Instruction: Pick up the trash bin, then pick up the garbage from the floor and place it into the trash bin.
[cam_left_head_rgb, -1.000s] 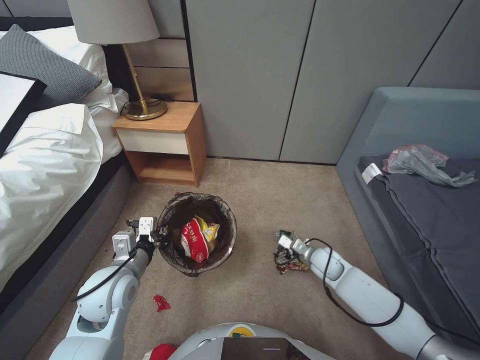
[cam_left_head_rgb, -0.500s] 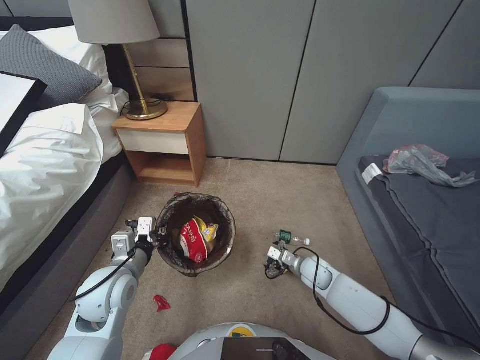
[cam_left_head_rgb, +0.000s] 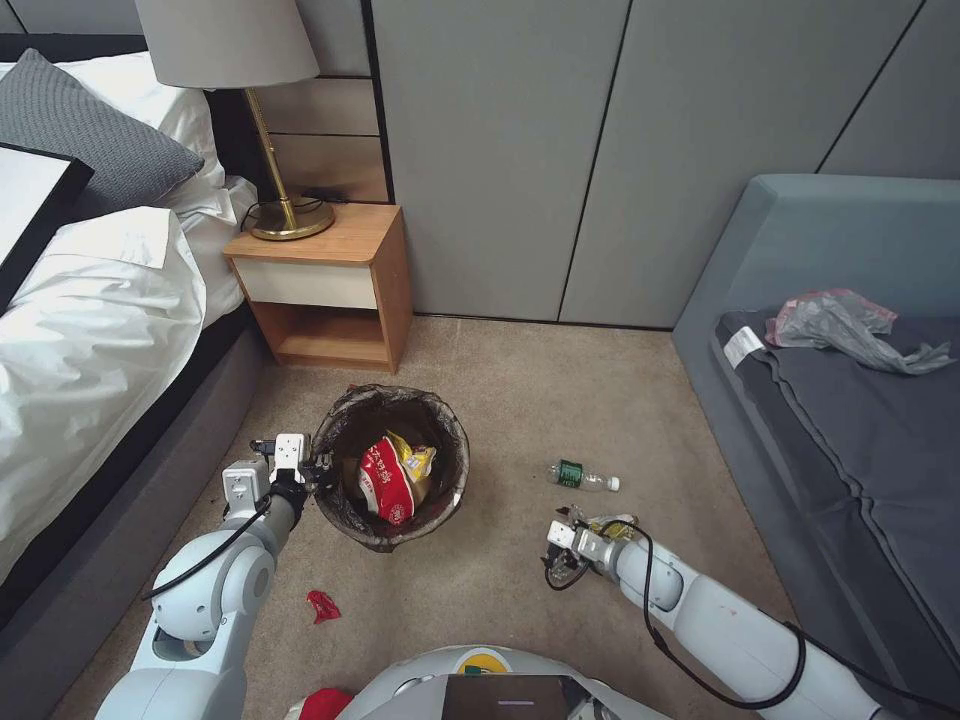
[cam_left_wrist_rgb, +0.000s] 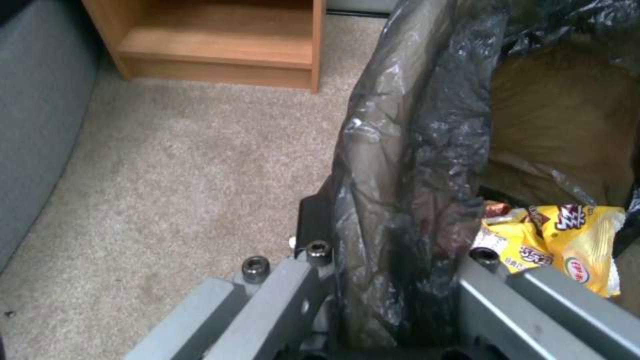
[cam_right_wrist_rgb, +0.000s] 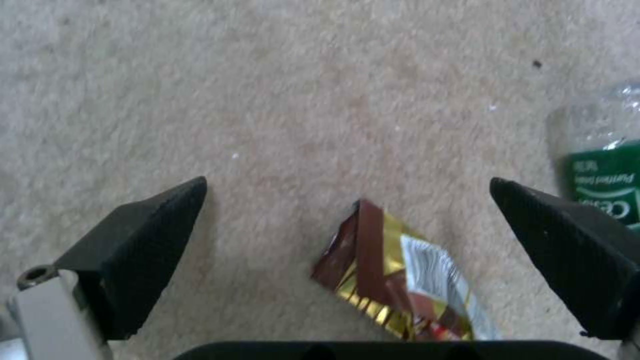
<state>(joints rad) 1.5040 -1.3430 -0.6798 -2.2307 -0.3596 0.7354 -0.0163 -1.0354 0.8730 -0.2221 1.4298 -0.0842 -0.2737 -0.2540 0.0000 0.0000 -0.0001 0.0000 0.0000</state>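
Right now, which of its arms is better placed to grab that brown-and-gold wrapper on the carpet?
The right. Its right gripper hangs open directly over the wrapper, while the left gripper is clamped on the trash bin rim.

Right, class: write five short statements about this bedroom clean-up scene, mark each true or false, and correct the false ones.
1. The left gripper is clamped on the trash bin rim. True.
2. The right gripper is shut on a wrapper. False: it is open, with the brown-and-gold wrapper lying between its fingers.
3. The clear bottle is in the bin. False: it lies on the carpet.
4. A red-and-white snack bag is in the bin. True.
5. The small red wrapper lies on the nightstand. False: it lies on the carpet.
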